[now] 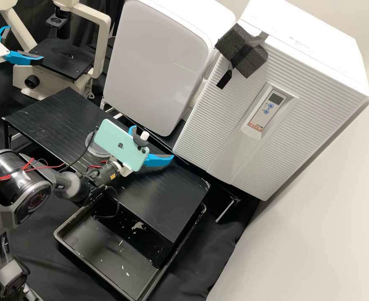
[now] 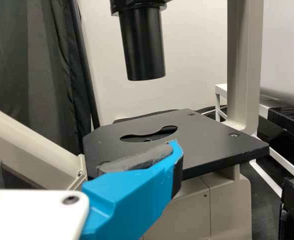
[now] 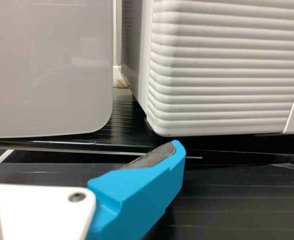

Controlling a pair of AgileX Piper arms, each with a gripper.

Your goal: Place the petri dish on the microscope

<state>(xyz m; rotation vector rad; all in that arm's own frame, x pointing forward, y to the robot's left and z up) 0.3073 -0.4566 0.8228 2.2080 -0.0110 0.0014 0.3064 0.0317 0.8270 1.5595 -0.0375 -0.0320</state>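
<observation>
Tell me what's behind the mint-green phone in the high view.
Part of a clear, round petri dish shows past the phone, on the black slatted stand. The phone covers the rest.

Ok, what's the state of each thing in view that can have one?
Left gripper: open, fingers apart.
Right gripper: open, fingers apart.
Petri dish: on the black rack, partly hidden; lid unclear.
Microscope: upright, no dish on its stage.
Ribbed white cabinet: closed.
Black tray: upright, marked with white flecks.
</observation>
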